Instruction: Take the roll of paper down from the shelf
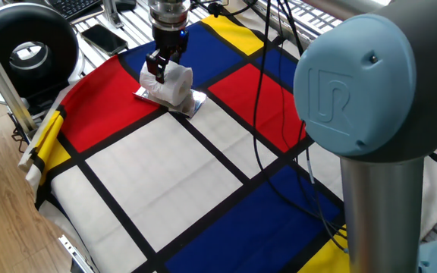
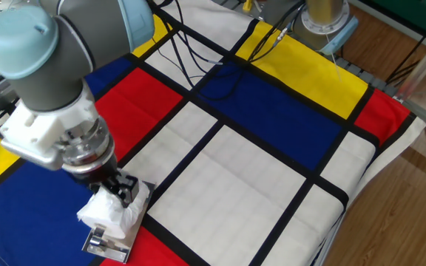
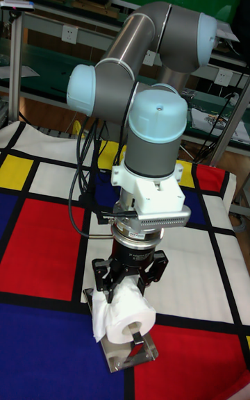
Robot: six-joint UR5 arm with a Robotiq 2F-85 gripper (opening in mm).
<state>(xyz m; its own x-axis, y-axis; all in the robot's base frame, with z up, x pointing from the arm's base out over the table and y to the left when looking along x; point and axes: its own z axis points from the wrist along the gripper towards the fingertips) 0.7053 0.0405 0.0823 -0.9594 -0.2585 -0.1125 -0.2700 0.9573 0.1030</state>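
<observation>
The white roll of paper (image 1: 171, 83) (image 2: 108, 212) (image 3: 126, 314) lies on its side over the small silver shelf (image 1: 194, 104) (image 2: 108, 243) (image 3: 134, 357), on the red patch of the cloth. My gripper (image 1: 160, 68) (image 2: 120, 193) (image 3: 127, 294) comes down from above and is shut on the roll, squeezing its soft side. The shelf's front end shows bare beneath the roll. Whether the roll still touches the shelf I cannot tell.
A large black round device (image 1: 26, 48) and a black phone (image 1: 103, 36) lie beyond the cloth's left corner. Black cables (image 1: 270, 91) trail over the red and blue patches. The arm's big grey joint (image 1: 370, 83) blocks the right foreground. The cloth's edge (image 1: 44, 144) drops to a wooden floor.
</observation>
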